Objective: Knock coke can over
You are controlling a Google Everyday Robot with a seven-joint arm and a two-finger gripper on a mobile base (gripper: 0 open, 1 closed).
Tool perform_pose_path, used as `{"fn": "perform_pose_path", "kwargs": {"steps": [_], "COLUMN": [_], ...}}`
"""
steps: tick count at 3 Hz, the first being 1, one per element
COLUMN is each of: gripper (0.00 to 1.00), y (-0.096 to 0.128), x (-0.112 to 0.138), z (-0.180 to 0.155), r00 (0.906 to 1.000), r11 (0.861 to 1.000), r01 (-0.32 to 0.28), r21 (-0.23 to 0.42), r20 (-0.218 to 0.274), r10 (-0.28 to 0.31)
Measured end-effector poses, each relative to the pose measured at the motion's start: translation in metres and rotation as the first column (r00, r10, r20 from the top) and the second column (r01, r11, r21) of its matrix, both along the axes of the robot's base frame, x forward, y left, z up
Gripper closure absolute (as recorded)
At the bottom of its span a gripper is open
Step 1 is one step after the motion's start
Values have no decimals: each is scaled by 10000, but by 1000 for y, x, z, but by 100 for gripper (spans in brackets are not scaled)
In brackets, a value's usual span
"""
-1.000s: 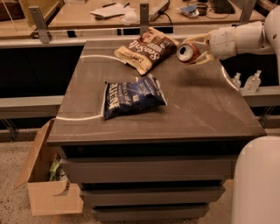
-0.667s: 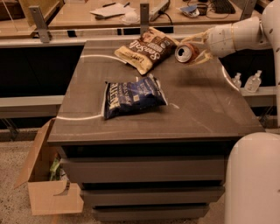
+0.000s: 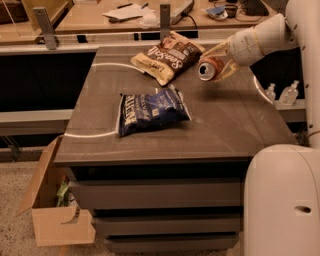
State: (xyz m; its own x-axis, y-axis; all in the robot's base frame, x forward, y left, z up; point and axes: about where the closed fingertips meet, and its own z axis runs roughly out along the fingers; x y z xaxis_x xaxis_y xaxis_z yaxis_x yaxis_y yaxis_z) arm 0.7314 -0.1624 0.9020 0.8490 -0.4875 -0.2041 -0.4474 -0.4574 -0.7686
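Observation:
The coke can [image 3: 210, 68] is red-orange, tipped on its side with its silver top facing the camera, at the far right of the grey table [image 3: 235, 125]. My gripper [image 3: 218, 62] reaches in from the right on a white arm [image 3: 260, 40]. Its tan fingers [image 3: 215, 50] sit above and below the can and are shut on it. The can's body lies just right of the brown chip bag [image 3: 167, 56]. The can does not touch the tabletop.
A dark blue chip bag [image 3: 150, 110] lies mid-table. The robot's white base [image 3: 282, 200] stands at the front right. An open cardboard box [image 3: 55, 210] sits on the floor at the left. Two small bottles [image 3: 280, 92] stand beyond the table's right edge. A desk with papers [image 3: 125, 11] is behind.
The gripper and the tipped can have shifted slightly left and lower towards the tabletop. The chip bags have not moved.

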Motion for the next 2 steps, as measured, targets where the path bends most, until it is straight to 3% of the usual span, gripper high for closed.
{"fn": "perform_pose_path", "kwargs": {"steps": [1, 2], "gripper": [81, 59], "y": [5, 7], "x": [-5, -10], "z": [-6, -10], "r00": [9994, 9986], "r11": [9982, 9972], "r01": [-277, -396], "r21": [-526, -631], "r20": [-200, -366], "r10": [267, 373]}}
